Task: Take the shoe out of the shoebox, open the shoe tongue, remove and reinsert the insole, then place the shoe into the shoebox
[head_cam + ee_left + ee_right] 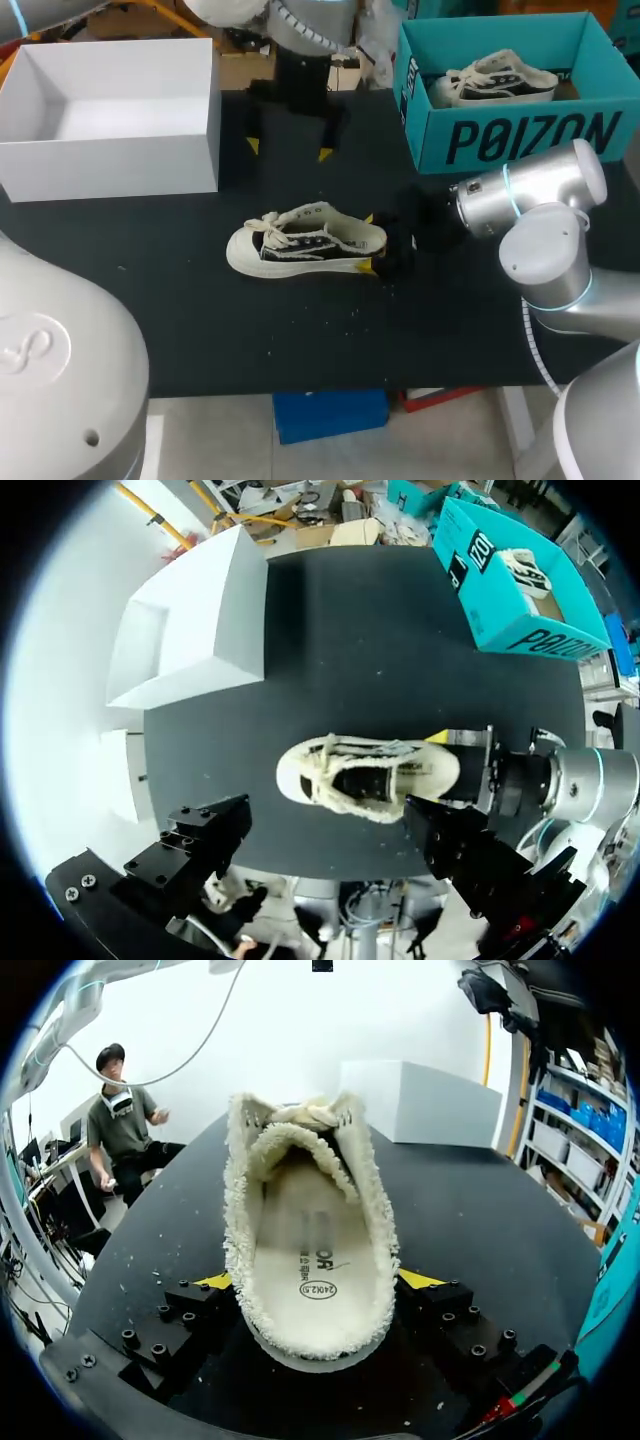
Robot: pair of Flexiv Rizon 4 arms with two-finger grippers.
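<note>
Shoe [305,240] in the head view: on its sole near the middle of the dark table [180,300], toe toward the left side, heel toward the right arm. Heel end caught in the right gripper [367,242], one yellow tip against each side, jaws spread just as wide as the heel and clamping it. Left gripper [287,149] well apart from the shoe, over the far part of the table, jaws wide open, holding nothing. White box [110,130] at the far left, teal shoebox [520,135] at the far right with a second shoe [497,80] inside.

Left wrist view: looks down on the shoe [365,777], ahead of the left gripper [330,855], in line with the gap between the two black fingers [190,850] but clear of both. Jaws gaping, touching nothing. Right gripper [452,770] at the heel, on the side away from the white box [190,620].

Right wrist view: shoe [310,1210] filling the space between the right gripper's own fingers, heel nearest, toe pointing away. Yellow tips pressed to both sides of the heel, gripping the shoe. Insole [315,1250] lying flat inside, fleecy lining all round the opening
</note>
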